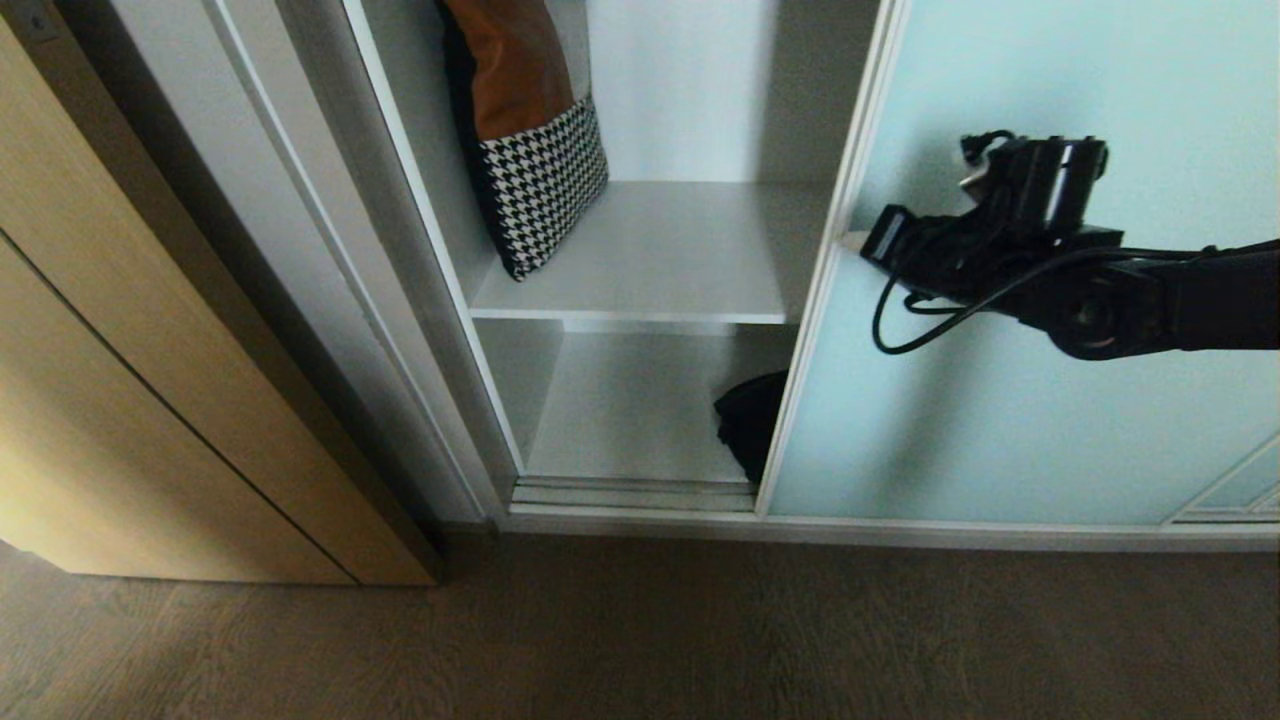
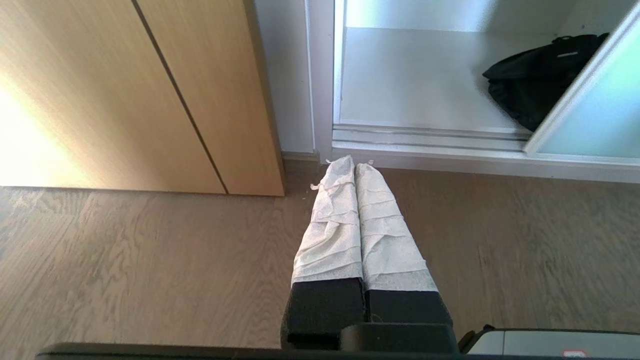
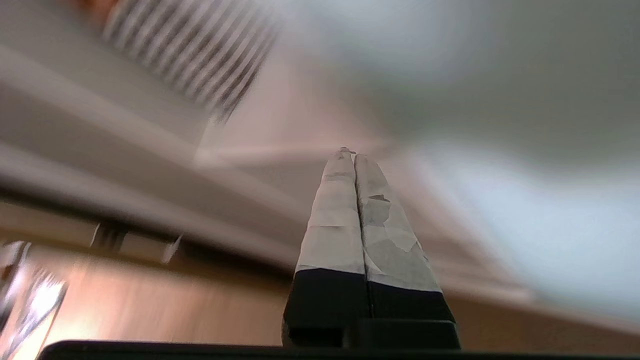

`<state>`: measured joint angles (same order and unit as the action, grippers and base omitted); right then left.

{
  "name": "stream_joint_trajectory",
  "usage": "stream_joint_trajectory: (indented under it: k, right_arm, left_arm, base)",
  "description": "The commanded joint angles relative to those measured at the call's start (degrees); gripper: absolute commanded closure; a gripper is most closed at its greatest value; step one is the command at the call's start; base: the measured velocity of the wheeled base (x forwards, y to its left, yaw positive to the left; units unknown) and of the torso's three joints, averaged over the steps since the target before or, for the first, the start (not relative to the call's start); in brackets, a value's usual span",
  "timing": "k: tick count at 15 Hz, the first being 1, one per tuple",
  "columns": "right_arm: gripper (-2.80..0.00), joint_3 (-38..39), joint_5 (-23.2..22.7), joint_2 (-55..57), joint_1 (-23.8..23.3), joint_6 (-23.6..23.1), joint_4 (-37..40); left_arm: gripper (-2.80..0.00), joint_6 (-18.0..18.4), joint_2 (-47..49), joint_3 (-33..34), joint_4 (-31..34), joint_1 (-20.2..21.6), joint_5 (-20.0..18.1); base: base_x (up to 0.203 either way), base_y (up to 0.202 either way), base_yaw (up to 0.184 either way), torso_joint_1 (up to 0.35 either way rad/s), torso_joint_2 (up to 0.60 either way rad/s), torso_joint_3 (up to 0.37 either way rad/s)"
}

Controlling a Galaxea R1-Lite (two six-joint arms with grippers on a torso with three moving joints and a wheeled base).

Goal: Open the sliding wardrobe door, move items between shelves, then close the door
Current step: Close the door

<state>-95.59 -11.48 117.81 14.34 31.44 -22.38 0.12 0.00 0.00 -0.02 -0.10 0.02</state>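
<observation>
Left gripper (image 2: 356, 165): parked low over the wood floor (image 2: 150, 260), its white-wrapped fingers (image 2: 330, 230) pressed together and holding nothing; beyond its tips the door track (image 2: 430, 137), and past that the lower shelf (image 2: 415, 80); off to one side of it, the light wood cabinet (image 2: 125, 90). Right gripper (image 1: 850, 240): raised in front of the door (image 1: 1040, 420), its fingers (image 3: 335, 215) closed flat against each other with nothing between them, the tip at or just beside the door's silver edge, level with the upper shelf (image 1: 650, 260); contact cannot be told; the right wrist view is blurred. Door: part open, covering the side of the wardrobe behind the right gripper. Bag (image 1: 752, 420): black, on the lower shelf below and just beyond the gripper tip, half hidden behind the door edge; in the left wrist view it lies at the far corner of that shelf, against the door frame. Pillow (image 1: 530, 130): brown with a houndstooth lower part, leaning on the wardrobe's side wall at the far end of the upper shelf from the right gripper.
</observation>
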Motion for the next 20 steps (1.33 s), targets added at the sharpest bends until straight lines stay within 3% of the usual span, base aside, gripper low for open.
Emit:
stream_joint_trajectory:
  k: [1,10,14,20]
  right_arm:
    - [0.0,0.4,1.5,0.1,3.9,0.0,-0.1]
    - [0.0,0.5,2.0,-2.8,16.3,-2.9,0.8]
    - [0.0,5.6,1.8,-8.7,16.7,-3.5,0.5]
    - [0.0,16.8,1.9,-20.0,13.8,-3.1,0.2]
  left_arm:
    - [0.0,0.1,0.0,0.0,-0.1,0.0,0.0]
    - [0.0,0.1,0.0,0.0,-0.1,0.0,0.1]
    - [0.0,0.0,0.0,0.0,0.0,0.0,0.0]
    - [0.0,0.0,0.0,0.0,0.0,0.0,0.0]
  base:
    - [0.0,0.0,0.0,0.0,0.0,0.0]
    - [0.0,0.0,0.0,0.0,0.0,0.0]
    - [0.0,0.0,0.0,0.0,0.0,0.0]
    - [0.0,0.0,0.0,0.0,0.0,0.0]
